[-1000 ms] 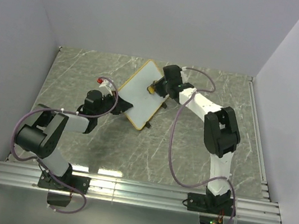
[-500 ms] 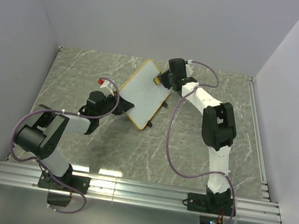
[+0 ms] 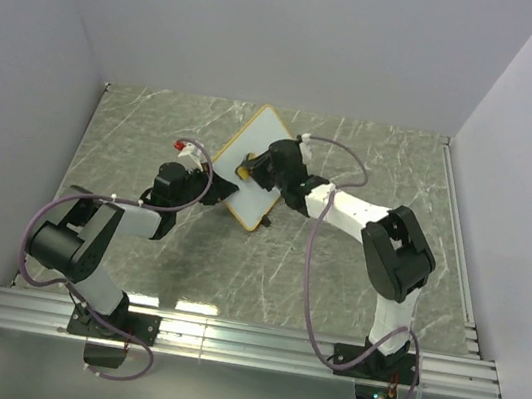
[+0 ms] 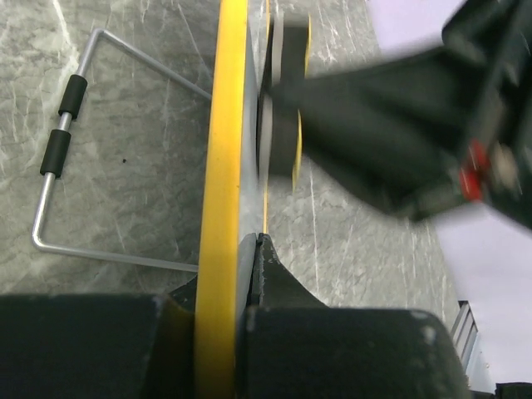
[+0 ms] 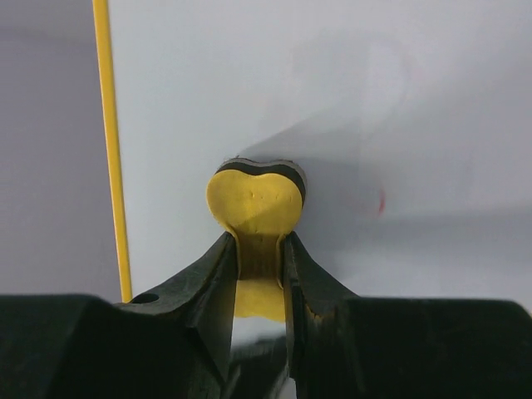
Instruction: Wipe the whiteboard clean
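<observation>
The left pincer (image 3: 218, 190) clamps the seemingly stiff, light, yellow-rimmed white rectangular whiteboard (image 3: 260, 138) by its rim, while the right pincer (image 5: 258, 249) presses its gripped yellow bow-tie-shaped eraser (image 5: 253, 199) ahead.

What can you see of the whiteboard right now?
The whiteboard is a flat white rectangle with rounded corners and a thin yellow rim, lying diagonal in the top view. The left pincer clamps its edge; the right pincer holds a yellow eraser against its face. A wire stand shows behind it. A tiny red speck marks the face.
</observation>
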You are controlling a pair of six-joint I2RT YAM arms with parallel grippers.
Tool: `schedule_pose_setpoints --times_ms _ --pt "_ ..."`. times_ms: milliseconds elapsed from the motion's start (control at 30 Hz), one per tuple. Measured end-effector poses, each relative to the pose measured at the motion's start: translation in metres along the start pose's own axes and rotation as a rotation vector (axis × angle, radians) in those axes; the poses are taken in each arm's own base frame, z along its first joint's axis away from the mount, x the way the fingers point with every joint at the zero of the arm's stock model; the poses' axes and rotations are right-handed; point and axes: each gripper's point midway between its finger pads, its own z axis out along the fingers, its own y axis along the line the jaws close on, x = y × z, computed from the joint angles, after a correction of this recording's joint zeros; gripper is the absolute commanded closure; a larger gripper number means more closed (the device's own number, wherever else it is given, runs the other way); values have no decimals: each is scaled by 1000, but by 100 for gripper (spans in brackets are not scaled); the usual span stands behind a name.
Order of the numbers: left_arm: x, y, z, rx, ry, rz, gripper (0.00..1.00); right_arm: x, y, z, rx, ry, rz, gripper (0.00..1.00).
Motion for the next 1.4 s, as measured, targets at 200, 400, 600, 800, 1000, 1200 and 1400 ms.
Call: schedule_pose_setpoints --times_ms 200,400,600,800,1000,1200,1400 --pt "0 0 1 6 1 17 100 33 1 -19 -29 70 11 100" --pt "0 1 1 4 -1 16 100 4 6 -4 -27 82 79 100" --pt "1 -2 2 5 -5 21 100 -70 11 35 -28 -17 135 100" --pt "2 -4 2 -1 -9 23 100 -113 -27 53 47 -69 172 100" --pt "2 -4 2 -2 -10 23 100 -112 -50 50 74 -79 164 100" --pt "3 -3 3 -3 -8 25 100 -74 -82 26 139 -48 161 100" --pt "3 -3 3 -5 -9 26 100 -40 -68 12 124 -35 162 100"
